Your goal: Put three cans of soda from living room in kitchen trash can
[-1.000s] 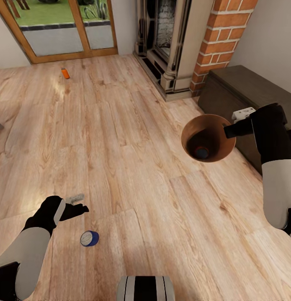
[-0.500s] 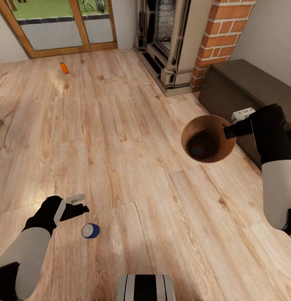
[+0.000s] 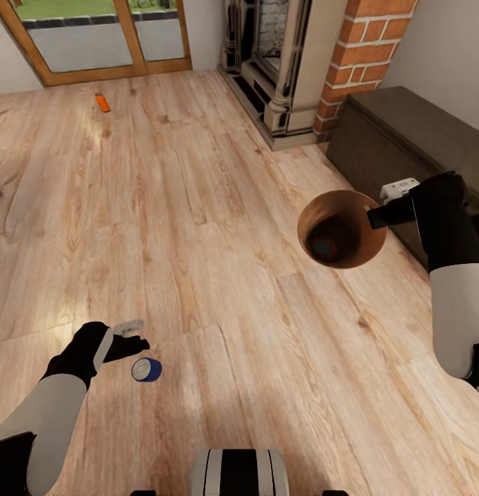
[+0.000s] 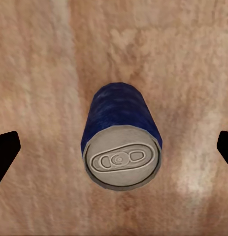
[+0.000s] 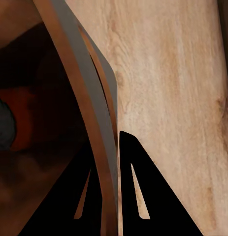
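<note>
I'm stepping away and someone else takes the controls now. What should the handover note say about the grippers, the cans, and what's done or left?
Left gripper: open, poised over the blue can, which stands upright on the wood floor; nothing grasped yet.
Right gripper: shut on the rim of the trash can, holding it above the floor.
Done: one can already lies inside the trash can.
Left: grasp the blue can and drop it in; fetch the orange can standing far off near the glass doors; then carry the trash can to the kitchen.
</note>
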`<state>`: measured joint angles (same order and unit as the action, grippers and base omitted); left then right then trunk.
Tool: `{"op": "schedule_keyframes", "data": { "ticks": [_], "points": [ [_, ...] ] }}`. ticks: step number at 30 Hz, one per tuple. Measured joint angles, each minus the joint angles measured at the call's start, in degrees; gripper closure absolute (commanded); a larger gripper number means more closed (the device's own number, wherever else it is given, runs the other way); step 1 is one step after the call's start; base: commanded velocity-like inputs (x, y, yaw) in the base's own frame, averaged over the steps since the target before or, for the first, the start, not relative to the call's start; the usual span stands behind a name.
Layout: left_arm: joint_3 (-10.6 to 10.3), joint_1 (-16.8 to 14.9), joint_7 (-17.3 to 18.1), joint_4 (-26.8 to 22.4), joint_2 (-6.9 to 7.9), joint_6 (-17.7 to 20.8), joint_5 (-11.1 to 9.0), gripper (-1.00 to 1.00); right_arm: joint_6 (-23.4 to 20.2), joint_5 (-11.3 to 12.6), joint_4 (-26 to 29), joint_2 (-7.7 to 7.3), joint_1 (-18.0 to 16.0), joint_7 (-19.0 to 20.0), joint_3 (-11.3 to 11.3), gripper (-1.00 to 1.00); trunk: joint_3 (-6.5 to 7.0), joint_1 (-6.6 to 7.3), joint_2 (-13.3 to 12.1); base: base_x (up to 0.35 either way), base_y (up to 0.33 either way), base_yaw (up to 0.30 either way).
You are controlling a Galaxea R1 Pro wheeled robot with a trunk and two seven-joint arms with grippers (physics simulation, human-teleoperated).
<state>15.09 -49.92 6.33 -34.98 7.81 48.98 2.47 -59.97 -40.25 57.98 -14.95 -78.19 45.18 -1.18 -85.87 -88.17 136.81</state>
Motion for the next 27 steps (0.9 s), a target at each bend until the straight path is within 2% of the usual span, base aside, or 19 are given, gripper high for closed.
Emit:
{"op": "schedule_keyframes", "data": {
  "ticks": [11, 15, 20, 25, 27],
  "points": [
    [-0.1, 0.0, 0.1, 0.0, -0.04, 0.0, 0.0, -1.0, 0.0, -0.8, 0.1, 0.11, 0.1, 0.0, 0.1, 1.0, -2.96, -2.42, 4.4, -0.001, -0.001, 0.0],
    [-0.1, 0.0, 0.1, 0.0, -0.14, 0.0, 0.0, -1.0, 0.2, -2.7, 0.1, 0.25, 0.1, -0.1, 0.1, 1.0, -3.32, -2.42, 4.4, 0.0, 0.0, 0.0],
    [-0.1, 0.0, 0.0, 0.0, -0.3, 0.0, -0.1, -1.0, 0.0, -2.6, 0.2, 0.34, 0.2, 0.0, 0.1, 1.0, -3.76, -2.42, 4.4, 0.0, 0.0, 0.0],
    [-0.1, 0.0, 0.0, 0.0, -0.8, 0.0, 0.0, -1.0, 0.0, -2.9, 0.2, 0.32, 0.2, 0.0, 0.0, 1.0, -5.1, -3.51, 6.4, 0.0, 0.0, 0.0],
    [-0.1, 0.0, 0.0, 0.0, -0.89, 0.0, 0.0, -1.0, 0.0, -2.8, 0.2, 0.31, 0.2, 0.0, 0.0, 1.0, -5.28, -3.51, 6.4, 0.0, 0.0, 0.0]
  ]
}}
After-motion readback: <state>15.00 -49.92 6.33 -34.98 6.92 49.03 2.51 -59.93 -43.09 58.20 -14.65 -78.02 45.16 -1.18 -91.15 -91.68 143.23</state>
